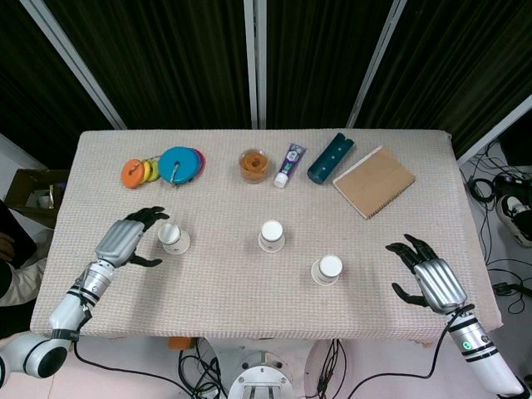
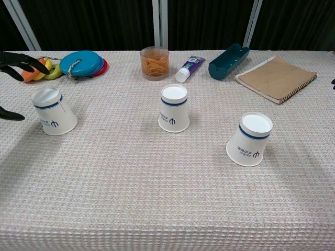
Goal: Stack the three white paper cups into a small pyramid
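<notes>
Head view shows both my hands, left hand [image 1: 125, 241] spread beside the left cup [image 1: 173, 238], right hand [image 1: 432, 281] spread, empty; chest view catches left fingers and a sliver of right fingertips.

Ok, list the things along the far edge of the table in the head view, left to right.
Colored discs → amber jar → small tube → teal case → brown notebook.

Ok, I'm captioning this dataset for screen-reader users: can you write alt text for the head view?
Three white paper cups stand upside down and apart on a beige table; the left hand is open around the leftmost, the right hand open at the right. Along the far edge lie coloured discs, a jar, a tube, a teal holder and a notebook.
</notes>
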`<state>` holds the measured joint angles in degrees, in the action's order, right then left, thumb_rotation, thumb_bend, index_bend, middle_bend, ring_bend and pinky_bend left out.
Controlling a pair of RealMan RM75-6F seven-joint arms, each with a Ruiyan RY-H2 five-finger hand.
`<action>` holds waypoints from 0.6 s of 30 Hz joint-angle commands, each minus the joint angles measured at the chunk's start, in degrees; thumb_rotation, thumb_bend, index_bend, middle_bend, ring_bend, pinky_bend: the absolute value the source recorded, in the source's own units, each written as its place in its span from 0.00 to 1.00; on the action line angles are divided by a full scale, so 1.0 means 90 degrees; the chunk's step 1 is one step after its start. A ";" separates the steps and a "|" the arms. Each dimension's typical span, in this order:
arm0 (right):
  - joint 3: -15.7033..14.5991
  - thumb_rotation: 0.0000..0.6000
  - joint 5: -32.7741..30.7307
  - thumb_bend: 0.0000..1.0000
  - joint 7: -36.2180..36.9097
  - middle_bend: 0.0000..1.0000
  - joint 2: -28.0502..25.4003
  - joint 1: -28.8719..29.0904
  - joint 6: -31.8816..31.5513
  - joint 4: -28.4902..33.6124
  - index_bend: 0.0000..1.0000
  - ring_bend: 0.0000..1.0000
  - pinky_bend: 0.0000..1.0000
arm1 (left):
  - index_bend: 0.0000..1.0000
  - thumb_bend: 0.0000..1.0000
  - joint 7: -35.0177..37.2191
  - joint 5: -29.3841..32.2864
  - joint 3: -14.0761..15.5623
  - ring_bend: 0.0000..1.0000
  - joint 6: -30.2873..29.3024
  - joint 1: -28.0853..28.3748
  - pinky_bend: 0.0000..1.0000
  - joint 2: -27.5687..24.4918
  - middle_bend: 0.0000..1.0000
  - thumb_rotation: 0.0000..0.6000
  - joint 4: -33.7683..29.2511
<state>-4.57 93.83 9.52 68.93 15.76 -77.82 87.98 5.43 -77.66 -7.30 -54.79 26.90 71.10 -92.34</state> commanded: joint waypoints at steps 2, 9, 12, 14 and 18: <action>0.0031 1.00 0.0020 0.27 0.0029 0.21 0.0009 -0.0017 -0.0010 -0.0028 0.18 0.02 0.15 | 0.21 0.00 0.0038 0.0067 0.0009 0.11 0.0074 0.0071 0.21 0.0024 0.10 1.00 0.0011; 0.0070 1.00 0.0128 0.27 -0.0008 0.21 -0.0060 -0.0052 -0.0103 0.0032 0.18 0.02 0.15 | 0.22 0.01 0.0002 0.0150 0.0060 0.12 0.0223 0.0224 0.22 0.0131 0.11 1.00 0.0082; 0.0079 1.00 0.0144 0.27 -0.0021 0.21 -0.0071 -0.0081 -0.0133 0.0048 0.18 0.02 0.15 | 0.23 0.04 0.0079 0.0271 0.0029 0.12 0.0345 0.0315 0.22 0.0211 0.11 1.00 0.0191; 0.0077 1.00 0.0134 0.27 -0.0023 0.21 -0.0065 -0.0099 -0.0120 0.0039 0.18 0.02 0.15 | 0.23 0.07 0.0140 0.0323 0.0006 0.12 0.0399 0.0368 0.23 0.0256 0.11 1.00 0.0248; 0.0089 1.00 0.0103 0.27 0.0003 0.21 -0.0055 -0.0115 -0.0081 0.0021 0.18 0.02 0.15 | 0.23 0.09 0.0167 0.0359 0.0005 0.14 0.0480 0.0461 0.26 0.0322 0.13 1.00 0.0337</action>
<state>-3.78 94.77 9.54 68.43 14.74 -78.55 88.18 6.87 -74.53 -7.25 -50.61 30.90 73.88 -89.41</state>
